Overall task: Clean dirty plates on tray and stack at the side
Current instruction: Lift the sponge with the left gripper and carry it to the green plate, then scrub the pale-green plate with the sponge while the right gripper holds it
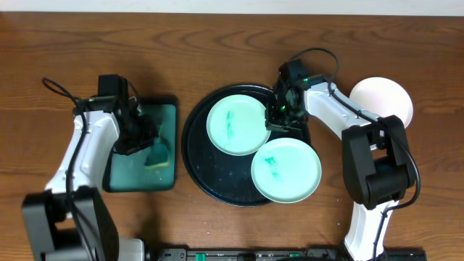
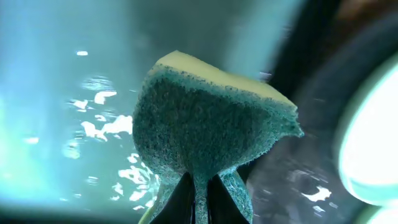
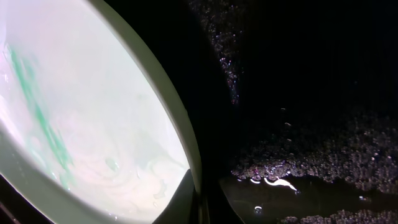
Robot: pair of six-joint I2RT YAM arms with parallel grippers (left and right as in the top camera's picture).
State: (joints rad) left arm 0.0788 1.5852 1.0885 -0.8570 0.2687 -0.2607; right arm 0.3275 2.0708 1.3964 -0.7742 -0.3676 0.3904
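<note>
While my left fingers point(image 1: 138, 135) clamp the sponge point(image 1: 157, 154), my right fingers point(image 1: 280, 116) pinch one green plate point(image 1: 235, 125) at its 3 o'clock rim on the black tray point(image 1: 210, 181); a second green plate point(image 1: 286, 170) lies at 4 o'clock, and a white plate point(image 1: 384, 98) sits outside at 2.

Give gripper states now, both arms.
Left gripper: closed, holding the sponge.
Right gripper: closed, pinching the rim of the mint plate.
</note>
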